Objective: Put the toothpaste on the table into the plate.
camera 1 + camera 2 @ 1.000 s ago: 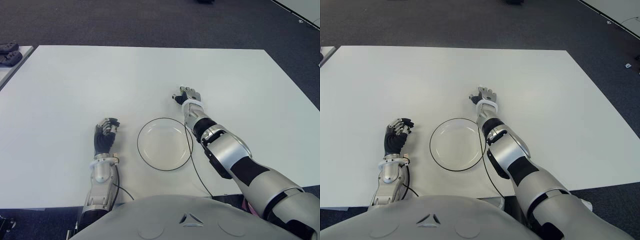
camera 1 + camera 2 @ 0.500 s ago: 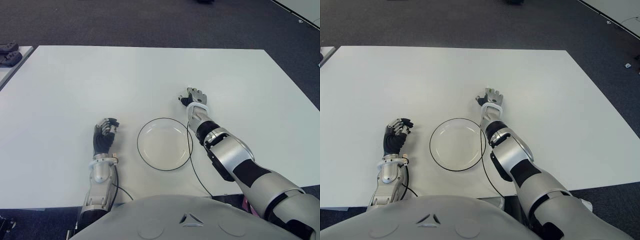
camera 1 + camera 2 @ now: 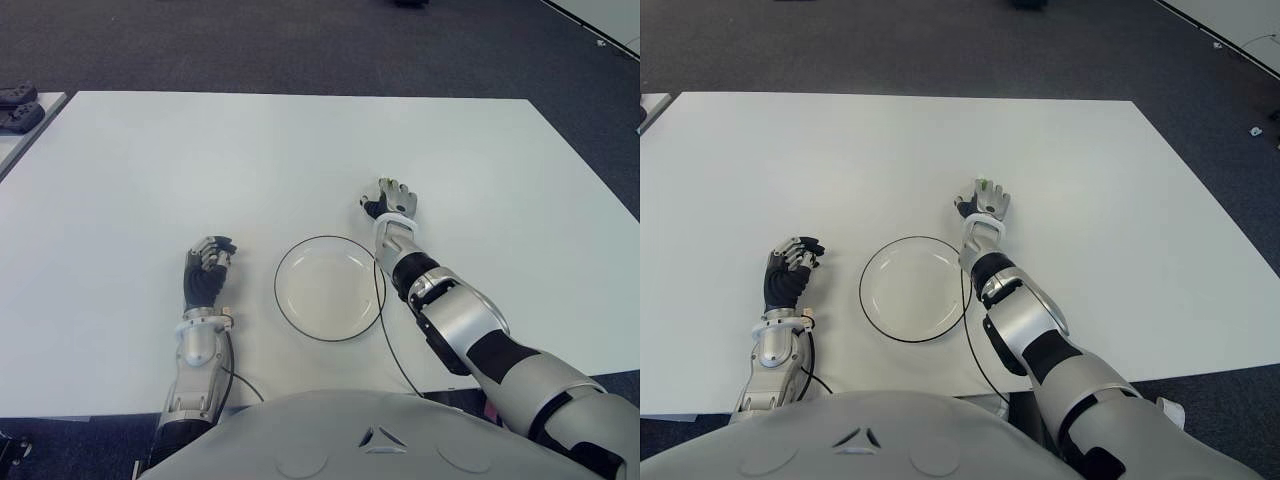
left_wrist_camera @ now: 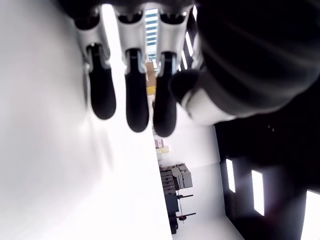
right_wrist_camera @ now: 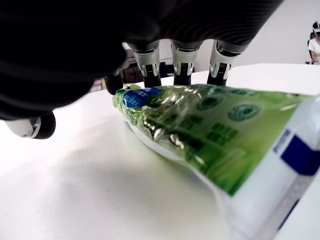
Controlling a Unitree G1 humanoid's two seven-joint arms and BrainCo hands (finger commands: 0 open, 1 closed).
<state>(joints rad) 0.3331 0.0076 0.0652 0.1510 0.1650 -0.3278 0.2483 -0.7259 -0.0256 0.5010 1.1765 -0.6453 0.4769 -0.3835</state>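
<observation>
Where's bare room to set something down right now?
The plate is empty. The table is bare beyond the left hand and along its far edge. Crowded just past the plate's right rim: the right hand is there over the toothpaste.

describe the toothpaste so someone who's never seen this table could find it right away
On the white table, find the round dark-rimmed plate near the front edge. Just beyond its right rim, under the right hand, lies the toothpaste: a shiny green tube, the only colourful thing there.

Right hand [image 5: 150, 55] arched over a green toothpaste [image 5: 210, 135] tube lying on the white table [image 5: 75, 200]; fingertips [image 5: 183, 75] reach down behind the tube, thumb alongside.
</observation>
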